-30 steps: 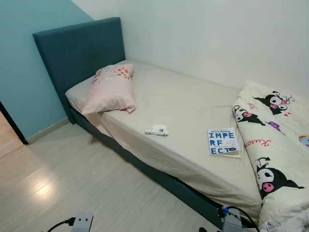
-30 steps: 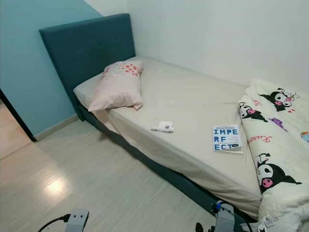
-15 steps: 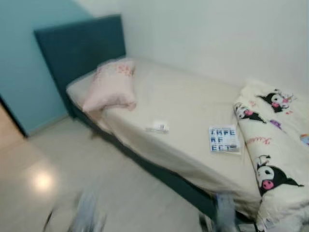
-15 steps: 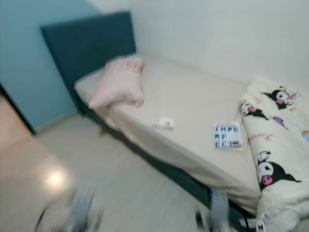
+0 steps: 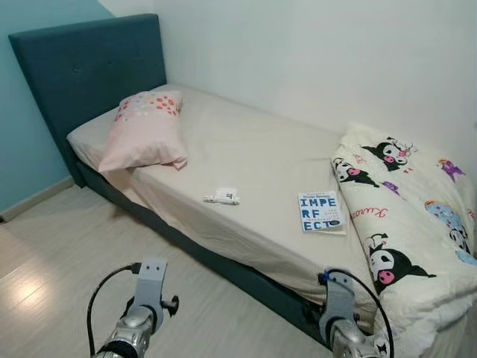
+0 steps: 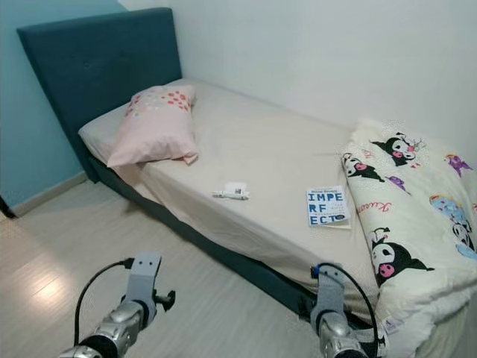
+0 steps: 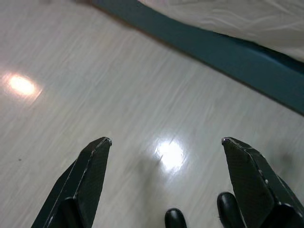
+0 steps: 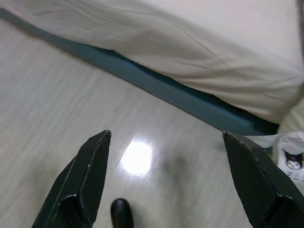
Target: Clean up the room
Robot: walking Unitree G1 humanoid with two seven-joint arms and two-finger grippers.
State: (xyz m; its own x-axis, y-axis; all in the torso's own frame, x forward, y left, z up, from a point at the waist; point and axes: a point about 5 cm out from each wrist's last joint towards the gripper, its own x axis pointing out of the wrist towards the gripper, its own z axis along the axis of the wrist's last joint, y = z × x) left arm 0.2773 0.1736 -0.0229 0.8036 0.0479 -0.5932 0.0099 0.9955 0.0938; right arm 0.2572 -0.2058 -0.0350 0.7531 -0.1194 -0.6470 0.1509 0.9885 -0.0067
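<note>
Bed (image 5: 246, 179) takes up most of my head view, its teal headboard (image 5: 82, 67) at the far left against the blue wall and its cream sheet running right along the white wall. Next in size, a bunched duvet (image 5: 406, 216) with black cartoon characters is heaped on the bed's right end and hangs over the near edge. A pink pillow (image 5: 145, 133) with red dots lies at the far left, near the headboard. Between pillow and duvet, near the bed's front edge, I see a white-and-blue book (image 5: 320, 212) just beside the duvet, and left of it a small white item (image 5: 223, 197) that I cannot identify.

Pale wood floor (image 5: 67, 253) fills the near left. Both arms are low at the near edge of my view. My left claw (image 7: 166, 141) hangs over the floor with its fingers spread wide, grasping nothing. My right claw (image 8: 166, 134) is likewise spread and empty, over the floor beside the bed's teal base.
</note>
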